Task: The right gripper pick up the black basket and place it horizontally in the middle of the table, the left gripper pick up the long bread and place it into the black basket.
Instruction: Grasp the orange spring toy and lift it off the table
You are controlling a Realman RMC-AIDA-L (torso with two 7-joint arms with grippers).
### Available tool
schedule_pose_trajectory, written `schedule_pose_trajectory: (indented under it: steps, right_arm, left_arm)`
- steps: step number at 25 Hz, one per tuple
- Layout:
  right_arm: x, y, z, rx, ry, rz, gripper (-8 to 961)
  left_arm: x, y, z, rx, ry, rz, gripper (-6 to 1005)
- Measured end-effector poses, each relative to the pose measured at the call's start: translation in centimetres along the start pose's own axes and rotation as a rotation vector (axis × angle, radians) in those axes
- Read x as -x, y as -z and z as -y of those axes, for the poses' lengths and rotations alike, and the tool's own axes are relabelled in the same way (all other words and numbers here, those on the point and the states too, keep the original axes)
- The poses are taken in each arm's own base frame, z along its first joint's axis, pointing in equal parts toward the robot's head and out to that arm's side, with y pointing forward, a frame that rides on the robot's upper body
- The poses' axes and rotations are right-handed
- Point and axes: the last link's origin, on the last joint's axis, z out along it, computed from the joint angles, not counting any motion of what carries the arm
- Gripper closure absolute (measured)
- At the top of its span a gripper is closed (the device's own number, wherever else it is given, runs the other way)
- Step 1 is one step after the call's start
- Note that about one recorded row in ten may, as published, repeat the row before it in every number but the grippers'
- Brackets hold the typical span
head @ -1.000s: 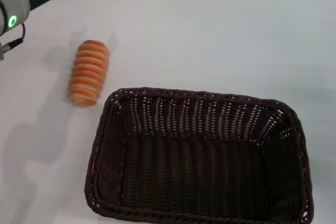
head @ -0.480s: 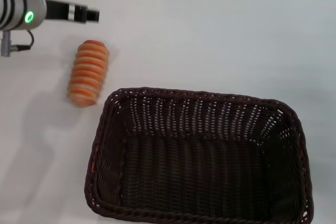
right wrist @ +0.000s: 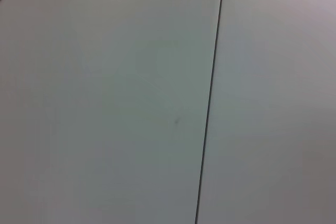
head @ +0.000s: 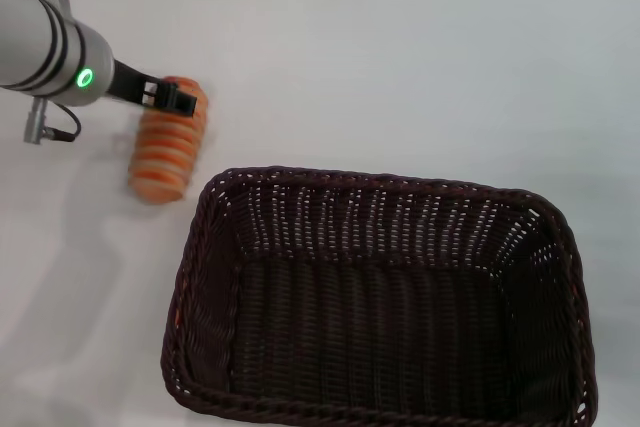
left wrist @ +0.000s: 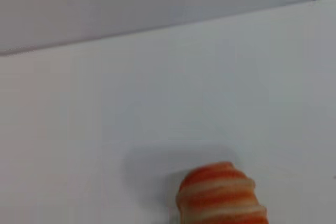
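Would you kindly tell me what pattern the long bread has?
Orange with paler cream cross stripes on the long bread; head view shows it best.

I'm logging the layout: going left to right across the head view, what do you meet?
Left pincer on its arm, then the long bread under its tip, then the black basket; the pincer overlaps the bread's far end.

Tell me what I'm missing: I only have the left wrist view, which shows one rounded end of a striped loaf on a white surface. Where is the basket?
Observer: The black basket sits on the table, wide side toward the robot, nothing inside it.
Operator: How near is the loaf to it?
Observer: The long bread lies apart from the basket, off its far-left corner.
Operator: And the left gripper?
Observer: The left gripper is over the loaf's far end; whether it touches cannot be told.
Operator: The right arm?
Observer: It is out of the head view; its wrist view shows only a pale panel.
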Motion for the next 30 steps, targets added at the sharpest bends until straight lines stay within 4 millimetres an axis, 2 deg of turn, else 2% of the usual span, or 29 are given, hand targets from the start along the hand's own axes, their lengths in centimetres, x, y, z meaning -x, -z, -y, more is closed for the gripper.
schedule_pose_trajectory:
  steps: [30]
  right_arm:
    - [0.4, 0.3, -0.1, 0.014, 0.003, 0.024, 453]
  left_arm:
    - [0.9, -2.9, -2.0, 0.007, -0.041, 0.099, 246]
